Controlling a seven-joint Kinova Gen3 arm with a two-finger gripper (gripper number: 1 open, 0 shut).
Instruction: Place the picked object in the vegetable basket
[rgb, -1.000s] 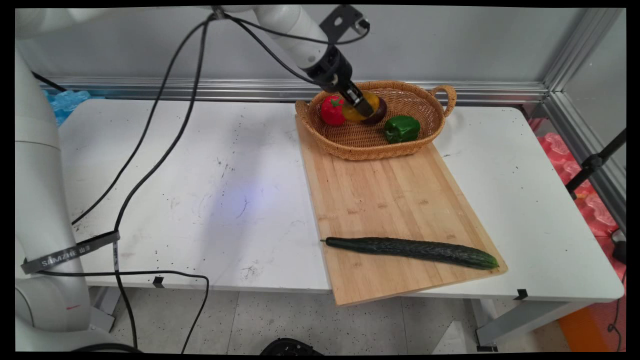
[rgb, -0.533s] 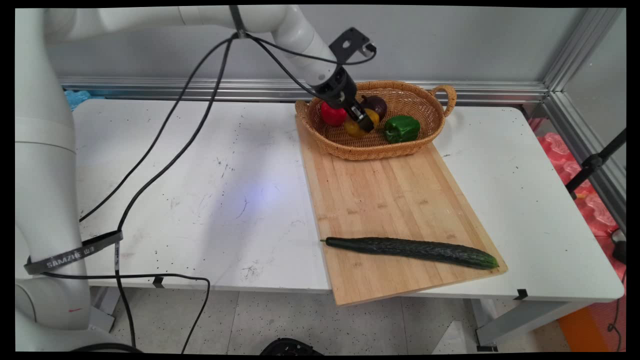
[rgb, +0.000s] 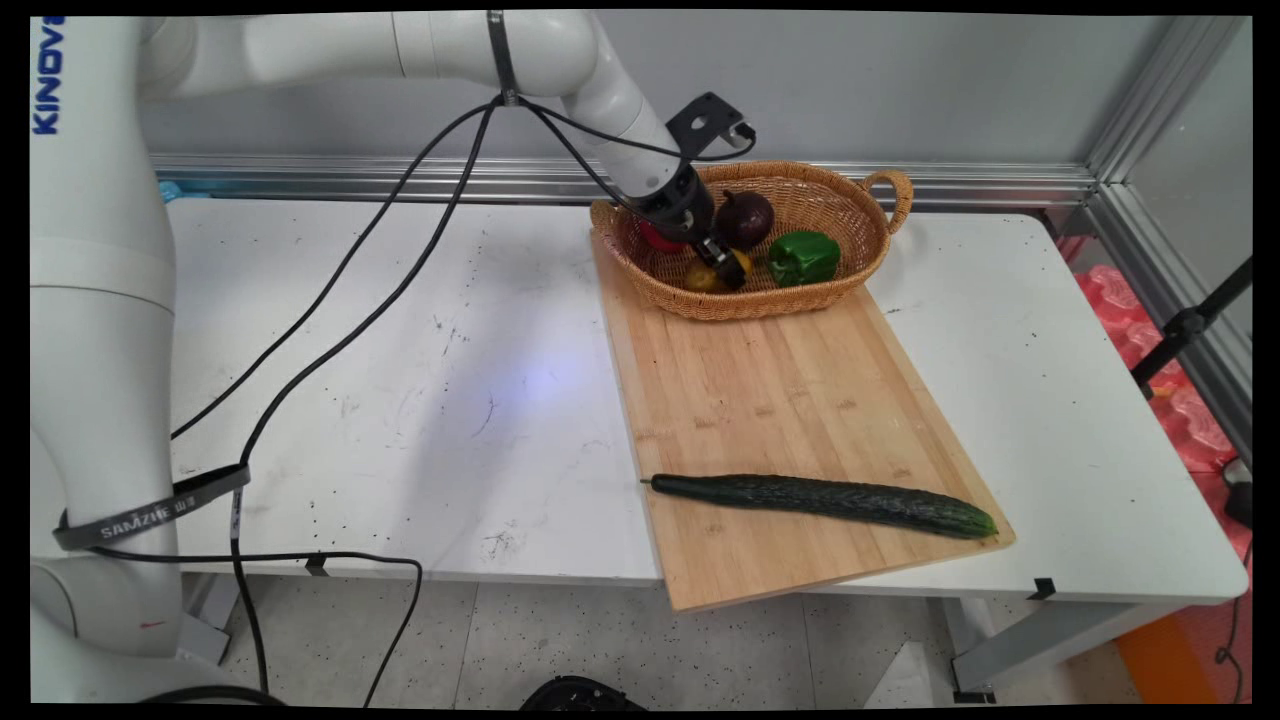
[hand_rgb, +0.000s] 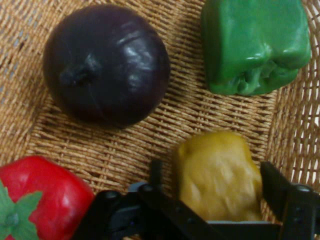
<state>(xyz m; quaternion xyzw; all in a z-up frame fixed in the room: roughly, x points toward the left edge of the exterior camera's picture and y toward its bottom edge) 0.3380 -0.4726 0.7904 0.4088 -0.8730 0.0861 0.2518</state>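
We see the white table carrying a wooden cutting board that runs from the far edge to the near edge, its near end overhanging the table's near edge a little. Arm reaches in from the upper left, black cables hanging off it down over the table's left half. Wicker basket sits on the board's far end, one handle visible on its right side. Cucumber lies across the board near its near edge, stem end toward the board's left edge, tip almost at the right corner, well apart from the basket. Inside the basket: green pepper at the right, dark purple onion toward the far rim, red pepper by the left wall, mostly hidden behind the wrist in the main view. Gripper is down inside the basket, near its near wall, fingers spread wide and straddling a small yellow vegetable; hand view shows one finger on each side of it, close to it but opening, so we read it as not gripped. Yellow piece sits just beside the red pepper, with the onion and green pepper beyond it, apart.
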